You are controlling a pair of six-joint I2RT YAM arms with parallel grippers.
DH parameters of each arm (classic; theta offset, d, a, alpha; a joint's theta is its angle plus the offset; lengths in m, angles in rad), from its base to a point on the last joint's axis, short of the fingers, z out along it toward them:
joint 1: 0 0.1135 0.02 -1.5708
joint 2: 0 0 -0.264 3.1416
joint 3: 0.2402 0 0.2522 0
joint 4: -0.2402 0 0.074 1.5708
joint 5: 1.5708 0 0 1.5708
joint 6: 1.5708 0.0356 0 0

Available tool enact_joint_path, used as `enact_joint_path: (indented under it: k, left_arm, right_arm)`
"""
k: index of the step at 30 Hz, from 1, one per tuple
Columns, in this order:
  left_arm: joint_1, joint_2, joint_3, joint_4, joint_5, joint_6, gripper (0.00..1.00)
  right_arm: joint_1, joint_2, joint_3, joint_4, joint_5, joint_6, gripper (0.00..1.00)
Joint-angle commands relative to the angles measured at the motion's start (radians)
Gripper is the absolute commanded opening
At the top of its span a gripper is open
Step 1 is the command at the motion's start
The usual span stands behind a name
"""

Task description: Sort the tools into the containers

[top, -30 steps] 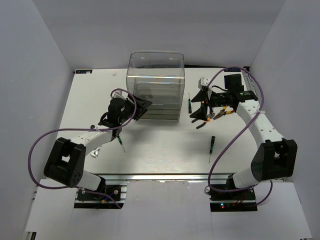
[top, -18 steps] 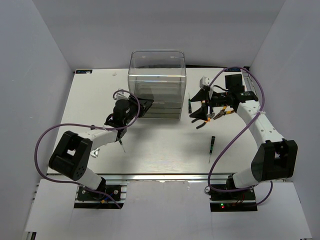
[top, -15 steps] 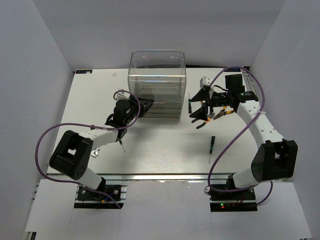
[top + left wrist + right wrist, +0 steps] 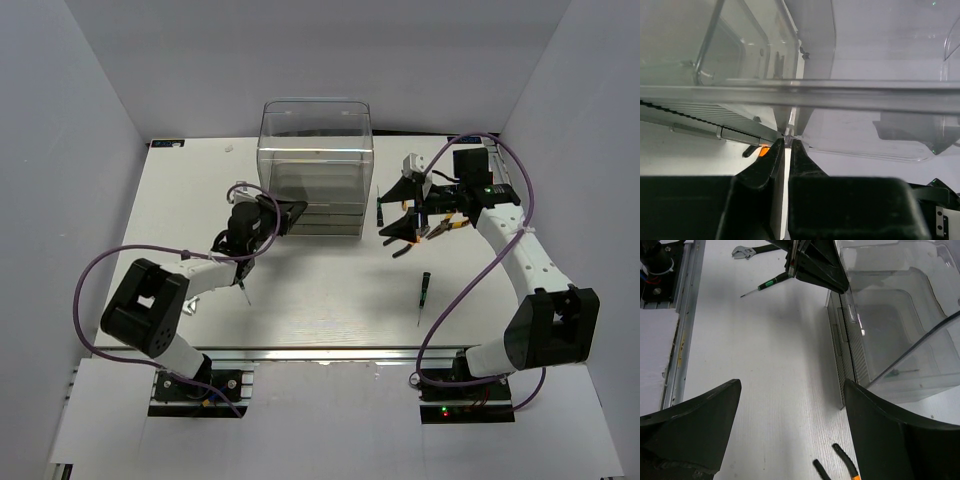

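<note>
The containers are clear drawers in a tall transparent cabinet [image 4: 315, 165] at the back middle. My left gripper [image 4: 290, 213] is at its lower left front corner. In the left wrist view the left gripper [image 4: 787, 141] is shut on a thin clear lip of a drawer [image 4: 790, 131]. My right gripper [image 4: 398, 212] hovers wide open right of the cabinet. Its fingers [image 4: 700, 415] stand above black-and-orange pliers handles [image 4: 845, 462]. The pliers [image 4: 443, 226] lie under that arm. One black screwdriver [image 4: 424, 290] lies at the front right. Another screwdriver [image 4: 243, 289] and a silver wrench [image 4: 742, 250] lie by the left arm.
A third screwdriver [image 4: 380, 210] lies along the cabinet's right side, and it shows through the clear wall. Purple cables [image 4: 90, 290] loop beside both arms. White walls close in the table [image 4: 330, 290] on three sides.
My left gripper has moved in to the cabinet's front corner and closed its jaws on the drawer lip. The cabinet has shifted slightly right. The right gripper has stayed wide open.
</note>
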Motion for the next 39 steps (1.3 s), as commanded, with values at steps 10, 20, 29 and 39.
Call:
enact_joint_path:
  k: [10, 20, 29, 39]
  left_arm:
    - [-0.006, -0.381, -0.157, 0.058, 0.012, 0.065, 0.0]
    - [-0.005, -0.478, -0.137, 0.053, 0.052, 0.134, 0.0]
    - [-0.006, -0.449, -0.107, 0.058, 0.096, 0.141, 0.0]
    - [-0.005, -0.451, -0.087, 0.063, 0.122, 0.16, 0.0]
  right_arm:
    - [0.059, -0.034, 0.006, 0.101, -0.059, 0.107, 0.89]
    - [0.075, -0.054, -0.125, 0.638, 0.046, 0.773, 0.86]
    - [0.159, -0.01, -0.129, 0.88, 0.162, 1.138, 0.8]
    - [0.187, 0.047, -0.101, 1.041, 0.218, 1.362, 0.59]
